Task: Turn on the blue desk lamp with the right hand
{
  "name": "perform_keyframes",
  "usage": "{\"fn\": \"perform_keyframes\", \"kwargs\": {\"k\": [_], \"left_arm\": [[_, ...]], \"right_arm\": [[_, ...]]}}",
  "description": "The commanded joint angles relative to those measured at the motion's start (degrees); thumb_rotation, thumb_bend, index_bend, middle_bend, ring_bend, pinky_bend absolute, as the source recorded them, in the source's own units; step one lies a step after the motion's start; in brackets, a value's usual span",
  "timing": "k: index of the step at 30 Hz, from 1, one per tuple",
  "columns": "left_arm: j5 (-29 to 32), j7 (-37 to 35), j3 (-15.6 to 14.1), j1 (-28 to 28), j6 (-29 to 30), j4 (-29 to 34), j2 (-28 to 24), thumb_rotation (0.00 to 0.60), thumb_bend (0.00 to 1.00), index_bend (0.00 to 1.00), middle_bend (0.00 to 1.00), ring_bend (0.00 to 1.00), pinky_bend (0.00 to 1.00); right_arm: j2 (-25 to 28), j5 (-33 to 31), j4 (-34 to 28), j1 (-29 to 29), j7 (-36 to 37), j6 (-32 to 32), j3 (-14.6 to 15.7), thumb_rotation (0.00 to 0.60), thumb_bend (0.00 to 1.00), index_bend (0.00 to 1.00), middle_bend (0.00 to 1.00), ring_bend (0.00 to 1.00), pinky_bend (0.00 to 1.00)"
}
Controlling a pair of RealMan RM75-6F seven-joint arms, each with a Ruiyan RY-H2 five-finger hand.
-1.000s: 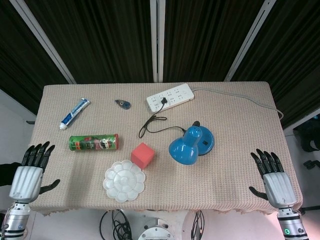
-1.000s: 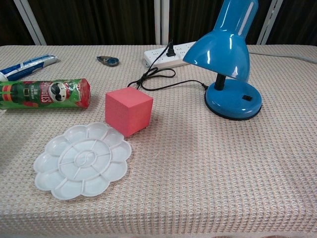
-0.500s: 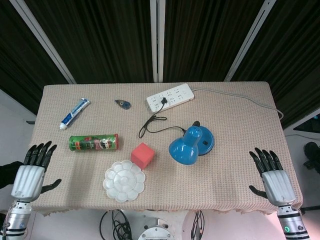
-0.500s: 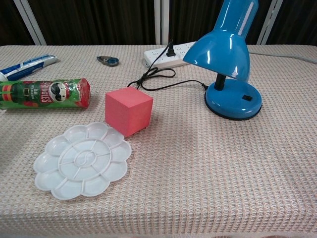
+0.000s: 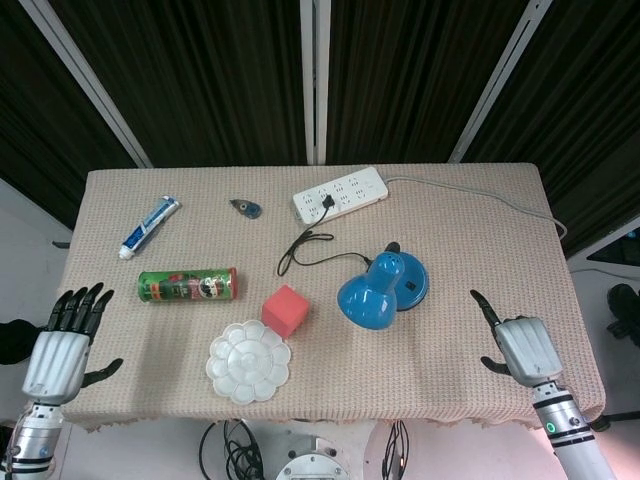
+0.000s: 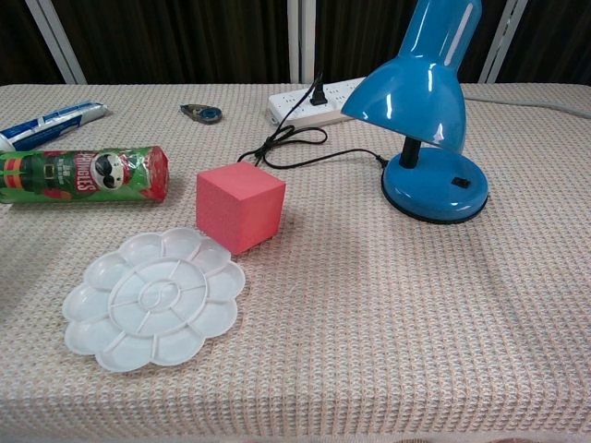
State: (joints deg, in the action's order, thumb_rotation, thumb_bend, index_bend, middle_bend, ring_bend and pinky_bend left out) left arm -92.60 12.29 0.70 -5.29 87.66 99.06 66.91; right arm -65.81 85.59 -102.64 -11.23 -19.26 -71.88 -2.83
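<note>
The blue desk lamp (image 5: 383,290) stands right of the table's centre, its shade tipped toward the front. In the chest view the blue desk lamp (image 6: 425,101) shows a round base (image 6: 434,189) with a small black switch (image 6: 459,182) on top. My right hand (image 5: 520,347) hovers over the table's front right edge, to the right of the lamp and apart from it. Most of its fingers are curled in and one finger (image 5: 480,305) points forward; it holds nothing. My left hand (image 5: 60,350) lies at the front left edge with its fingers spread, holding nothing. Neither hand shows in the chest view.
A red cube (image 5: 285,310) and a white paint palette (image 5: 249,362) lie left of the lamp. A green chips can (image 5: 188,285), a toothpaste tube (image 5: 150,226) and a small tape dispenser (image 5: 246,207) lie further left. The lamp's black cord (image 5: 305,250) runs to a white power strip (image 5: 340,193).
My right hand has curled most of its fingers in, leaving one pointing, and has shifted a little left toward the lamp. The left hand and the objects have stayed put.
</note>
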Motion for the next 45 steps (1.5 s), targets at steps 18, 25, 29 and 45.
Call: {"fn": "perform_keyframes", "kwargs": {"k": [18, 25, 29, 45], "left_arm": [[-0.7, 0.38, -0.4, -0.15, -0.23, -0.05, 0.06, 0.6, 0.04, 0.0, 0.0, 0.0, 0.0], [-0.51, 0.36, -0.39, -0.08, -0.22, 0.1, 0.01, 0.6, 0.04, 0.0, 0.0, 0.0, 0.0], [-0.4, 0.13, -0.34, -0.11, -0.26, 0.01, -0.01, 0.6, 0.04, 0.0, 0.0, 0.0, 0.0], [-0.35, -0.4, -0.24, 0.15, 0.29, -0.14, -0.13, 0.6, 0.04, 0.0, 0.0, 0.0, 0.0]], "right_arm": [[-7.71, -22.45, 1.95, -14.44, -13.92, 17.52, -3.65, 0.6, 0.38, 0.0, 0.93, 0.81, 0.74], [-8.94, -29.98, 2.52, -18.36, -17.17, 19.62, -3.72, 0.6, 0.39, 0.0, 0.93, 0.81, 0.74], [-9.74, -33.14, 3.12, -20.16, -18.55, 19.54, -3.45, 0.6, 0.42, 0.0, 0.93, 0.81, 0.74], [-10.75, -36.17, 3.73, -23.93, -18.79, 18.45, -1.34, 0.6, 0.45, 0.0, 0.93, 0.81, 0.74]]}}
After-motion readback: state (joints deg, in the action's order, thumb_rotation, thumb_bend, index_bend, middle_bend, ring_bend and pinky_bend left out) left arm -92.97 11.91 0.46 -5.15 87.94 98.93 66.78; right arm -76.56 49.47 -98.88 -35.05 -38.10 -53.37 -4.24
